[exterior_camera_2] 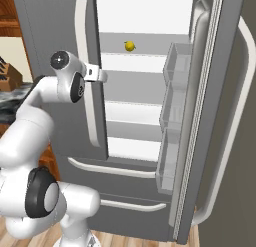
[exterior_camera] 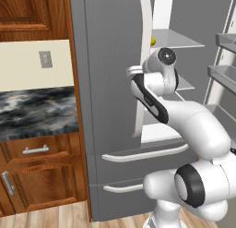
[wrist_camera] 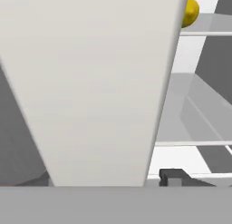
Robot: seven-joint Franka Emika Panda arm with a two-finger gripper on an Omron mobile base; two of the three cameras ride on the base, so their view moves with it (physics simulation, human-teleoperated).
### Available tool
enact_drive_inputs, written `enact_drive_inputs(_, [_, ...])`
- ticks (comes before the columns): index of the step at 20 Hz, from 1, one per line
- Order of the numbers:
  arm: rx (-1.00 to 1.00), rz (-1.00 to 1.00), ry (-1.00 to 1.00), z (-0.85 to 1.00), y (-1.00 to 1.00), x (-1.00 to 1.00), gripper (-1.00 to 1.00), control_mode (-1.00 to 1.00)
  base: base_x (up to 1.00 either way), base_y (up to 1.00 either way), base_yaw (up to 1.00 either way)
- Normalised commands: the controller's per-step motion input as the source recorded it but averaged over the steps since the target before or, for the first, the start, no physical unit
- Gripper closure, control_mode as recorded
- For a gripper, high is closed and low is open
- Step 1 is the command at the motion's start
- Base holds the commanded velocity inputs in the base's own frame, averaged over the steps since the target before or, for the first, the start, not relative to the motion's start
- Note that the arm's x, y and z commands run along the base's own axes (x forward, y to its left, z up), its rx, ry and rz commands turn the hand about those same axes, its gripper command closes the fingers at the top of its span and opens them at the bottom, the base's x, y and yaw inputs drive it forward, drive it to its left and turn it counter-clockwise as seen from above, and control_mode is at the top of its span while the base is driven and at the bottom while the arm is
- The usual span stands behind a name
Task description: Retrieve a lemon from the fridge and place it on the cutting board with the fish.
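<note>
Close against the white door handle (wrist_camera: 99, 87) of the fridge (exterior_camera: 110, 84), hand (exterior_camera_2: 100, 75) at left door, finger spread impossible to tell. Lemon (exterior_camera_2: 130, 46) resting on upper shelf (exterior_camera_2: 145, 55), right door open.

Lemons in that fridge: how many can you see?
1. The lemon sits alone on an upper shelf of the open fridge, toward its left side. More could be hidden behind the closed left door.

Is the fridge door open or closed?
One is open. The right door of the fridge is swung wide, showing white shelves and the lemon. The left door looks shut.
</note>
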Motion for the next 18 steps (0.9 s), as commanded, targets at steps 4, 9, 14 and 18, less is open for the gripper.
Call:
enact_drive_inputs(4, [0.0, 0.0, 0.0, 0.0, 0.08, 0.07, 1.0, -1.0, 0.0, 0.0, 0.0])
enact_drive_inputs(9, [-0.01, 0.0, 0.0, 0.01, 0.14, -0.01, 1.0, -1.0, 0.0, 0.0, 0.0])
enact_drive_inputs(14, [-0.04, -0.07, 0.0, 0.06, 0.2, -0.46, 1.0, -1.0, 0.0, 0.0, 0.0])
enact_drive_inputs(18, [-0.01, -0.13, 0.0, 0.06, 0.28, -0.94, 1.0, -1.0, 0.0, 0.0, 0.0])
